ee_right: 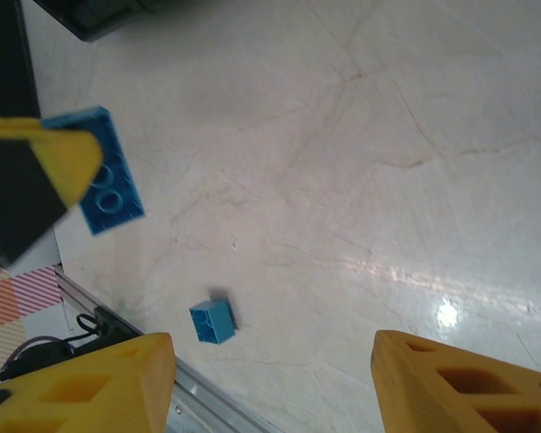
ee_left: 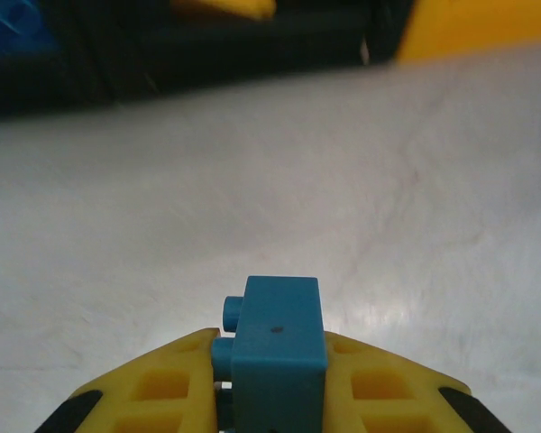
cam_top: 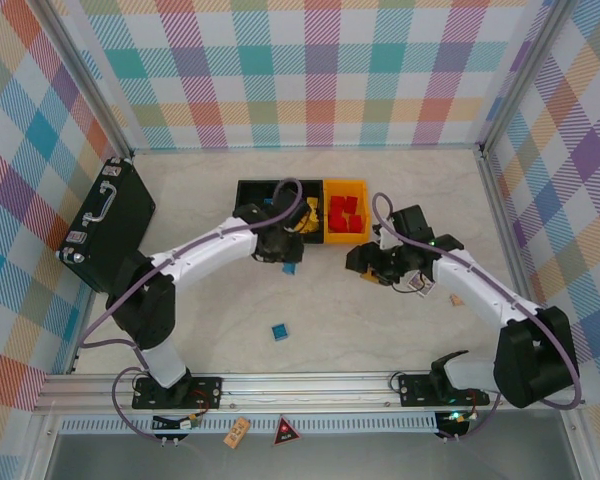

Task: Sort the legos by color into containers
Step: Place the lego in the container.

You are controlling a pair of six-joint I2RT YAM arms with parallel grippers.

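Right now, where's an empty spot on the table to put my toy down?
The biggest bare patch lies at the near middle, between the loose blue brick and the right arm. Another runs behind the bins along the back wall. It is crowded just before the bins, where both arms' jaws meet, the left shut on a second brick.

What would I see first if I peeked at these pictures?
First, the small blue studded plastic brick pinched in the left gripper, near the middle of the pale table. Next, the bright yellow-orange plastic bin toward the far side, with red bricks inside. A second blue brick lies alone, nearer the arms' bases.
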